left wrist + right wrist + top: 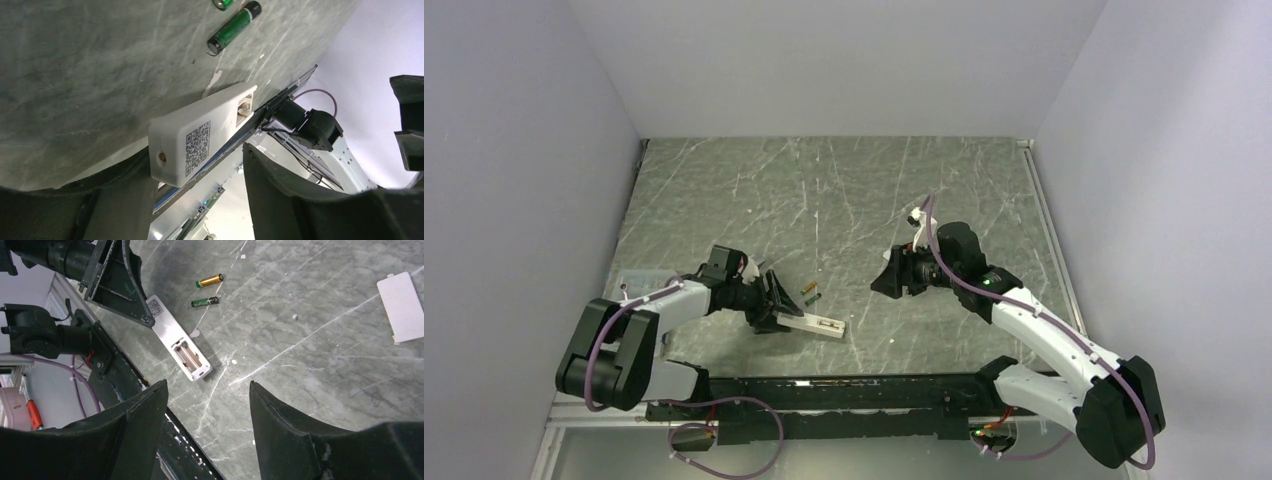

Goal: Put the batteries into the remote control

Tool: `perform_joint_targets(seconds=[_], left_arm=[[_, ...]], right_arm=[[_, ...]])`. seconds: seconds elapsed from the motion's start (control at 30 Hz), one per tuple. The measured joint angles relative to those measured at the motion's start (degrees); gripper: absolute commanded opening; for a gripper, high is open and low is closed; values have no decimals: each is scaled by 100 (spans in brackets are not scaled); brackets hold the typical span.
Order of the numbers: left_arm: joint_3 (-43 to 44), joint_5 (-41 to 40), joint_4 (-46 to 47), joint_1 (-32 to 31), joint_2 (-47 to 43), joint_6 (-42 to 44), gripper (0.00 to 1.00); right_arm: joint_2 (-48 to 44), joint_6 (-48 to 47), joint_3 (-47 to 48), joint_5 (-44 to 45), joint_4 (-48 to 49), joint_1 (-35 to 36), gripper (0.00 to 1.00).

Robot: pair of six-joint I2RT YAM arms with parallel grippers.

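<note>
Left gripper (197,160) up close: dark fingers fill the wrist view, jaws apart, straddling the remote control (170,335) at one end, apparently not pinching it. The remote is tilted, its end at the left gripper raised off the table (310,370), battery bay (189,357) up and empty. Just beyond, the green battery (205,302) and orange-gold battery (210,279) lie loose. Right gripper (207,384) hangs wide, empty. Danger: an unclamped remote skids under pressure, or a nudged cell rolls away.
</note>
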Motion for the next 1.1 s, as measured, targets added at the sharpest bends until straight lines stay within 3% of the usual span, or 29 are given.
perform_joint_targets(seconds=[0.33, 0.77, 1.1], left_arm=[[188, -295, -485, 0, 87, 164, 77], [306, -658, -1287, 0, -358, 210, 79], [487, -905, -1906, 35, -1038, 262, 79]], right_arm=[[111, 0, -9, -122, 70, 9, 64], [573, -66, 17, 22, 125, 396, 64], [1508, -361, 741, 474, 70, 994, 62]])
